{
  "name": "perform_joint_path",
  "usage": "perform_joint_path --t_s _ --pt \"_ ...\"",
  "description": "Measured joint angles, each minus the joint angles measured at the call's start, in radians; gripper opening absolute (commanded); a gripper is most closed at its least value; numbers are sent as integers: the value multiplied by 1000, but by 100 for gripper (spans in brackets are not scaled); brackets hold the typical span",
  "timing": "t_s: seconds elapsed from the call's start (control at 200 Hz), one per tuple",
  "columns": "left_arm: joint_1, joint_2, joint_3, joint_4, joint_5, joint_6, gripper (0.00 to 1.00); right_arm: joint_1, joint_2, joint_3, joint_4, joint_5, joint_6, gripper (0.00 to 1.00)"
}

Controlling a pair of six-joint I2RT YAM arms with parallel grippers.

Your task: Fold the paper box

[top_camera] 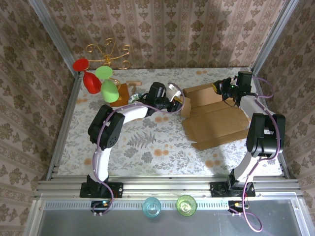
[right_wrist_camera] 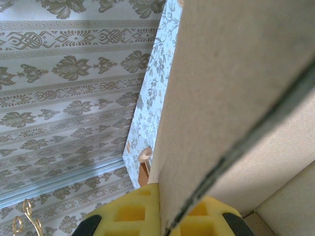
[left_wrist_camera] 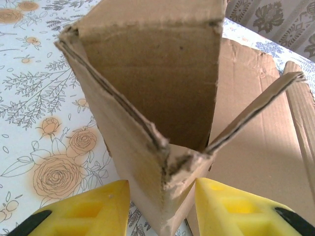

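The paper box [top_camera: 216, 120], plain brown cardboard, lies partly folded right of the table's middle. Its left side wall and back wall stand up. My left gripper [top_camera: 180, 106] is at the box's left edge. In the left wrist view a raised, frayed corner of the paper box [left_wrist_camera: 147, 78] sits between the yellow fingers [left_wrist_camera: 93, 206] of the left gripper [left_wrist_camera: 160, 189], which stand apart around it. My right gripper [top_camera: 224, 89] is at the back wall. In the right wrist view the right gripper [right_wrist_camera: 165, 209] is shut on a panel of the paper box [right_wrist_camera: 231, 83].
A gold rack [top_camera: 106, 53] with red and green plastic glasses stands at the back left. A small wooden board [top_camera: 129, 90] lies beside it; the board [right_wrist_camera: 143, 173] also shows behind the panel. Two cups [top_camera: 151, 207] [top_camera: 186, 204] stand on the front rail. Papered walls enclose the table.
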Motion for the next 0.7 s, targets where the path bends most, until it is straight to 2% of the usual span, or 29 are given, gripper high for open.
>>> perform_joint_path --t_s 0.245,0.54,0.7 --pt "-19 0 0 20 -40 -33 40 9 0 -40 71 1 26 0" --pt "-51 7 1 54 -182 -95 41 12 0 -134 256 11 80 0" --pt "-72 21 13 67 -259 -113 48 14 0 -167 323 20 103 0"
